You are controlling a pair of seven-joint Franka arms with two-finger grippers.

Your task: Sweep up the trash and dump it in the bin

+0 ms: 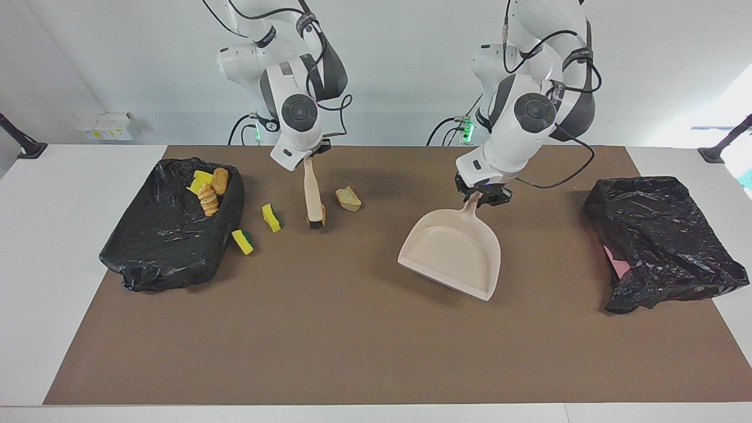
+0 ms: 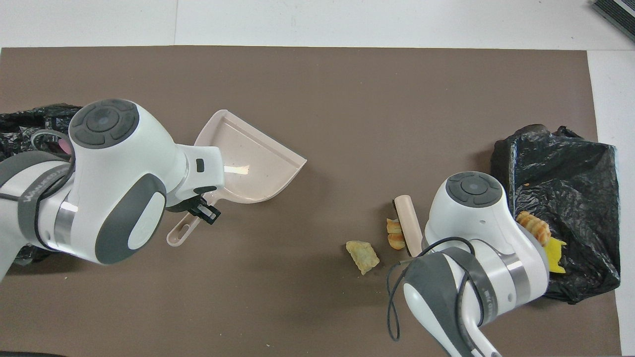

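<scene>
My right gripper (image 1: 311, 154) is shut on the top of a beige brush (image 1: 312, 191) whose dark bristles touch the mat beside a tan pastry (image 2: 395, 233). A bread lump (image 1: 348, 198) lies just nearer to the robots. Two yellow-green sponge pieces (image 1: 271, 217) (image 1: 242, 241) lie between the brush and the black-lined bin (image 1: 170, 258). The bin holds more trash (image 1: 207, 191). My left gripper (image 1: 483, 197) is shut on the handle of the beige dustpan (image 1: 452, 252), which hangs tilted above the mat. In the overhead view my right arm hides both sponges.
A second crumpled black bag (image 1: 664, 235) with something pink inside sits at the left arm's end of the brown mat (image 1: 352, 341). A small white box (image 1: 106, 126) stands off the mat, beside the right arm's base.
</scene>
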